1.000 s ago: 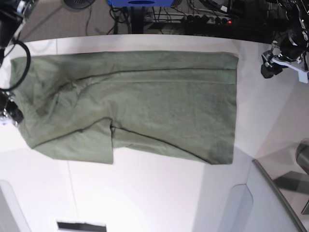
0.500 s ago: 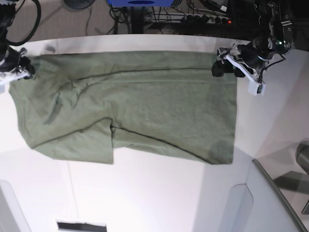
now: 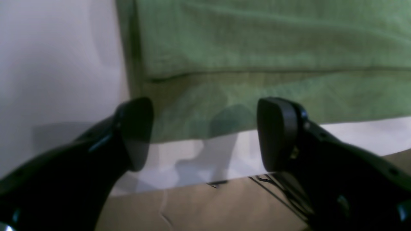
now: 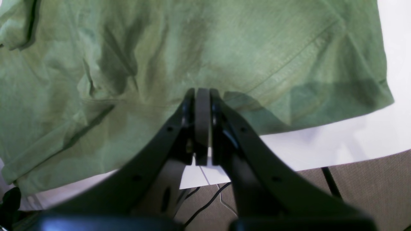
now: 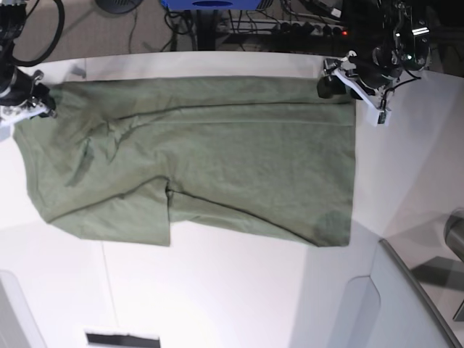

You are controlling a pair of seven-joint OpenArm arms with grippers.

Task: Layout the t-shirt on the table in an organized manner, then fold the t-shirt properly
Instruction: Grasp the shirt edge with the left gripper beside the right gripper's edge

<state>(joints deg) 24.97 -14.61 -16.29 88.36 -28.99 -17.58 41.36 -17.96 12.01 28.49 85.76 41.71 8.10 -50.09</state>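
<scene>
Shirt (image 5: pixel 203 159), olive green, lies spread flat on the white table (image 5: pixel 239 290), with its long side running across the base view and a sleeve hanging toward the near edge. A fold line runs along the cloth close to the far hem, and soft creases gather at the end under the right arm.

Left gripper (image 5: pixel 335 85) stands at the far corner of the shirt on the base view's right. In the left wrist view (image 3: pixel 205 134) its two black fingers (image 3: pixel 136 131) are spread wide, one on each side of the corner hem, with bare cloth and table edge showing between them; nothing is held.

Right gripper (image 5: pixel 40 107) stands at the opposite far corner, on the base view's left. In the right wrist view (image 4: pixel 202 126) its fingers (image 4: pixel 188 125) are pressed flat together over the shirt's edge, above a strip of white table. No cloth is seen caught between them; whether the tips touch the shirt cannot be told.

Floor (image 4: pixel 369 183) and dark cables (image 5: pixel 304 22) show beyond the far edge of the table.
</scene>
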